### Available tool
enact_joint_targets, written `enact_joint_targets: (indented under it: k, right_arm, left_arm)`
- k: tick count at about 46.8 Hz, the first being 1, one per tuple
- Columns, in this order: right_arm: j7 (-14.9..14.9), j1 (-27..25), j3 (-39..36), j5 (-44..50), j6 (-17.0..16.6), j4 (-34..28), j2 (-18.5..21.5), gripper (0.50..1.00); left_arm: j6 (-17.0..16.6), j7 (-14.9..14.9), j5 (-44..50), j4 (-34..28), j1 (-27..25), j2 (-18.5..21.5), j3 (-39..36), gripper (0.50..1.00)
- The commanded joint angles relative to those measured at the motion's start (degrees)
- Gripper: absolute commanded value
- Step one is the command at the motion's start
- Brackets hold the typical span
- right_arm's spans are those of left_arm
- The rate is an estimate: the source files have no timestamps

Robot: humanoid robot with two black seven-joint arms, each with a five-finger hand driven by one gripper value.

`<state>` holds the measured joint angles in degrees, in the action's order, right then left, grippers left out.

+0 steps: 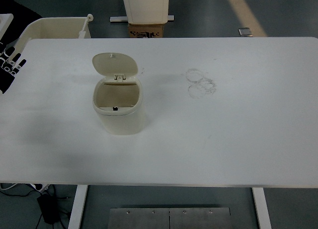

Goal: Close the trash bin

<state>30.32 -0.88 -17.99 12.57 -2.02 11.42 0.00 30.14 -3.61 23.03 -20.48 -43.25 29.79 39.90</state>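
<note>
A small cream trash bin (119, 112) stands on the white table (223, 139), left of centre. Its hinged lid (115, 63) stands open, tilted up and back behind the opening, and the inside looks empty. My left hand (11, 61) shows at the picture's left edge over the table's far left corner, well left of the bin and apart from it. Its black and white fingers (14, 54) look relaxed and hold nothing. The right arm is out of view.
A cream plastic crate (54, 28) stands on the floor behind the table's far left edge. A white pedestal on a cardboard box (147, 29) stands behind the far edge. Faint ring smudges (200, 82) mark the table right of the bin.
</note>
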Motion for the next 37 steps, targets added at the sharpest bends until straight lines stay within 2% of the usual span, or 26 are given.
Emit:
enact_joint_targets:
  k: [1,4,9,37]
  right_arm:
    - [0.0,0.0,0.0,0.0,0.0,0.0,0.0,0.991]
    - [0.0,0.0,0.0,0.0,0.0,0.0,0.0,0.991]
    - [0.0,0.0,0.0,0.0,0.0,0.0,0.0,0.993]
    - [0.0,0.0,0.0,0.0,0.0,0.0,0.0,0.991]
  left_arm:
    - [0.0,0.0,0.0,0.0,0.0,0.0,0.0,1.000]
    - [0.0,-0.3,0.0,0.0,0.1,-0.1,0.1,1.000]
    - [0.0,-3.0,0.0,0.0,0.4,-0.2,0.0,1.000]
    - [-0.1,-3.2,0.0,0.0,0.4,-1.0,0.0,1.000]
